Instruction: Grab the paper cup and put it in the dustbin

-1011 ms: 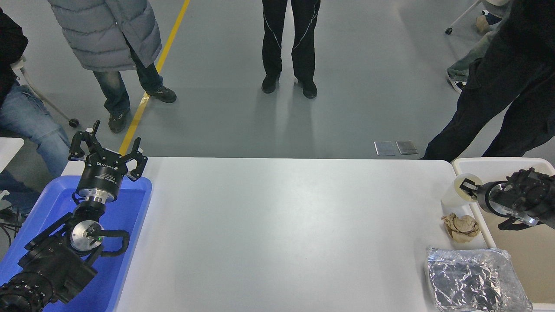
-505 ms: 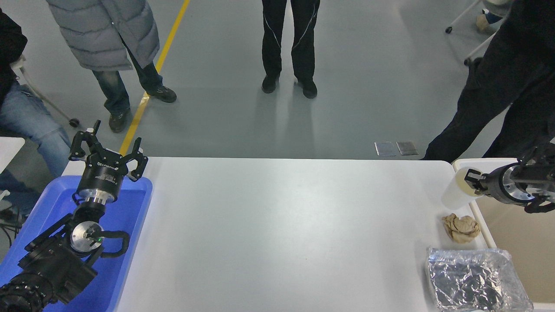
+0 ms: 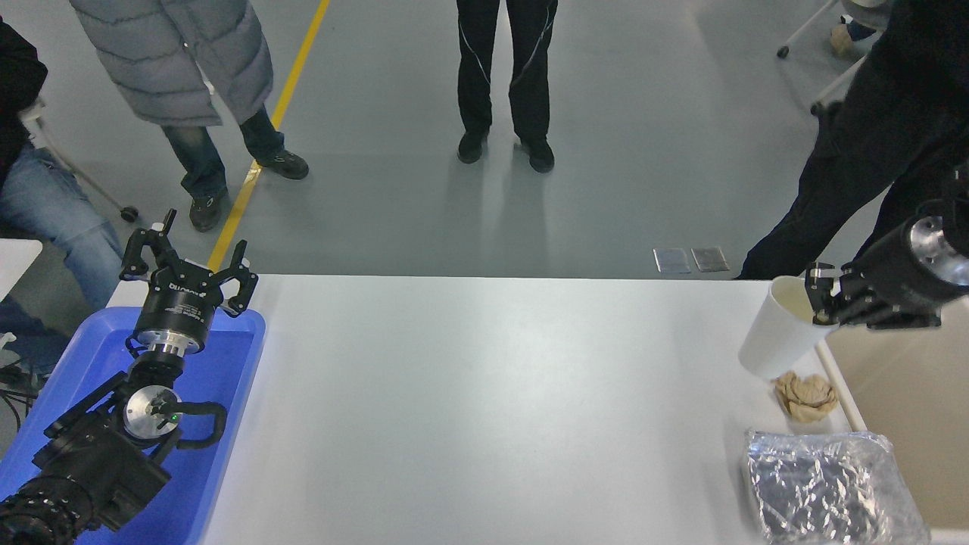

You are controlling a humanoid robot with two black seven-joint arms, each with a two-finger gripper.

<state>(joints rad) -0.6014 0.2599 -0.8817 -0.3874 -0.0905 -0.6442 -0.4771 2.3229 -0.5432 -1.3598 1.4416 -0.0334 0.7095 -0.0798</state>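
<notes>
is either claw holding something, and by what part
The right claw holds the paper cup by its rim. The left claw holds nothing.

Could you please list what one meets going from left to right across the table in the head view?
Blue plastic tray with the parked left pincer above it → paper cup held at its rim by the right pincer → dustbin.

White lettering runs across the black body of the left gripper (image 3: 187, 267) at the lower left of the frame, but it is too small to make out for certain. No other text, label, number or sign can be read.
</notes>
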